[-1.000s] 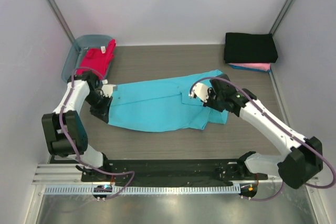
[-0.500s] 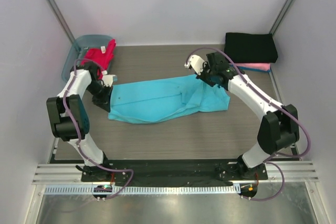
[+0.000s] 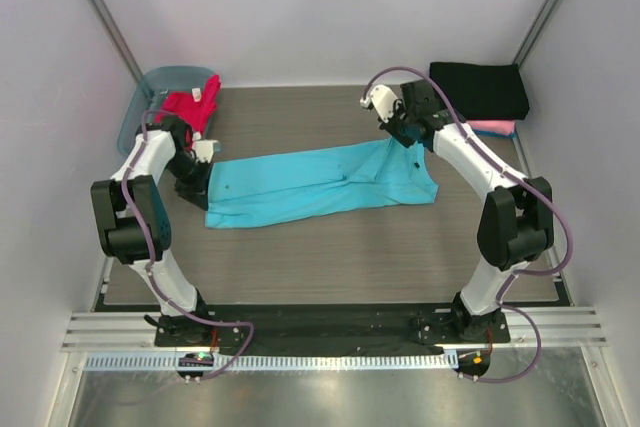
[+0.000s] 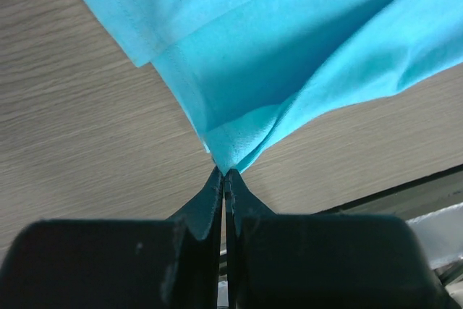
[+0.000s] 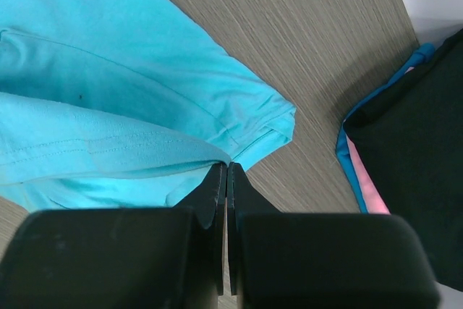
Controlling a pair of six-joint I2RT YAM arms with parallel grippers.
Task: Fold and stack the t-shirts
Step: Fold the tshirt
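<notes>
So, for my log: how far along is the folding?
Done: black shirt folded on pink shirt, far right. In hand: left claw and right claw both shut on the turquoise shirt, lying as a strip. Left: finish and stack it, then the red shirt in the tub.

A robotics lab test cell. Plain pale walls [image 3: 330,7] close in three sides, joined by bare metal posts [image 3: 100,12] in the upper corners of the top view. Two white-and-black arms, one at the left [image 3: 135,182] and one at the right [image 3: 480,172], are bolted to a black plate [image 3: 320,319] on aluminium rails [image 3: 110,332] along the lower edge. Purple cables [image 3: 400,70] loop off them down to a slotted wiring duct [image 3: 300,361]. The wood-grain bench [image 3: 300,267] stands behind a sheet-metal ledge [image 3: 320,397].
</notes>
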